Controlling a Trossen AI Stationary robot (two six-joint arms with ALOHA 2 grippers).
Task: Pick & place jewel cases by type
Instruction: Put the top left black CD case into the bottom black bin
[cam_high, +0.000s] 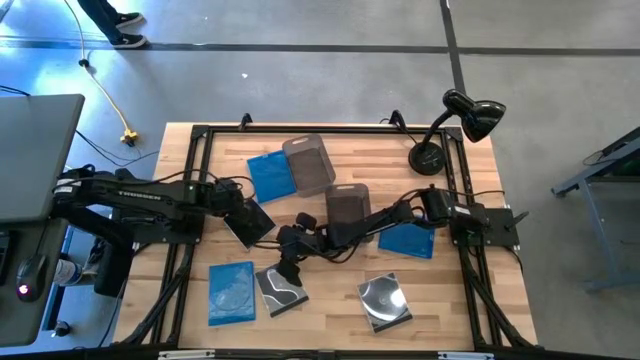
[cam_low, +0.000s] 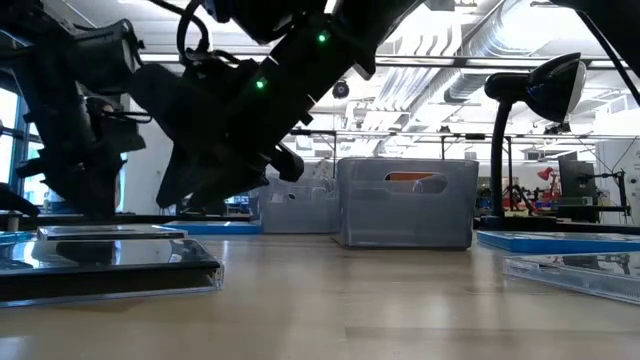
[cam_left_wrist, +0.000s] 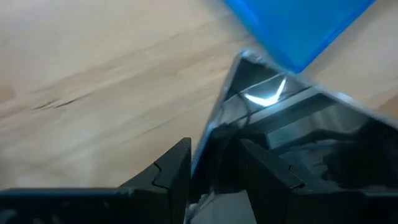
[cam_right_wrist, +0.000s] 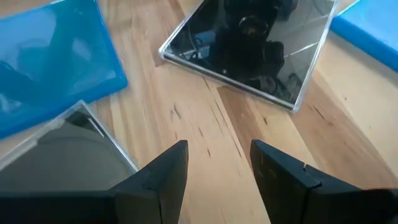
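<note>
A dark jewel case (cam_high: 250, 224) (cam_right_wrist: 249, 53) lies flat on the wood at centre left. My left gripper (cam_high: 240, 212) (cam_left_wrist: 214, 158) is over it, open, with the case's edge (cam_left_wrist: 208, 134) running between its fingers. My right gripper (cam_high: 288, 266) (cam_right_wrist: 217, 155) is open over bare wood, between the dark case and a grey-faced case (cam_high: 281, 291) (cam_right_wrist: 59, 155). Blue cases lie at the far left (cam_high: 270, 175), near left (cam_high: 231, 292) and right (cam_high: 408, 241). A silver-faced case (cam_high: 385, 301) lies at the near right. My left gripper has one finger (cam_left_wrist: 174, 174) over the wood and the other (cam_left_wrist: 267, 168) over the dark case's face, slanting down from the table's left. Whether either finger touches the case, I cannot tell.
Two smoky-grey tubs (cam_high: 308, 164) (cam_high: 348, 208) stand at the middle of the table; both show in the low view (cam_low: 405, 200). A black desk lamp (cam_high: 452, 128) stands at the far right corner. A black frame (cam_high: 200, 140) runs round the table's edges.
</note>
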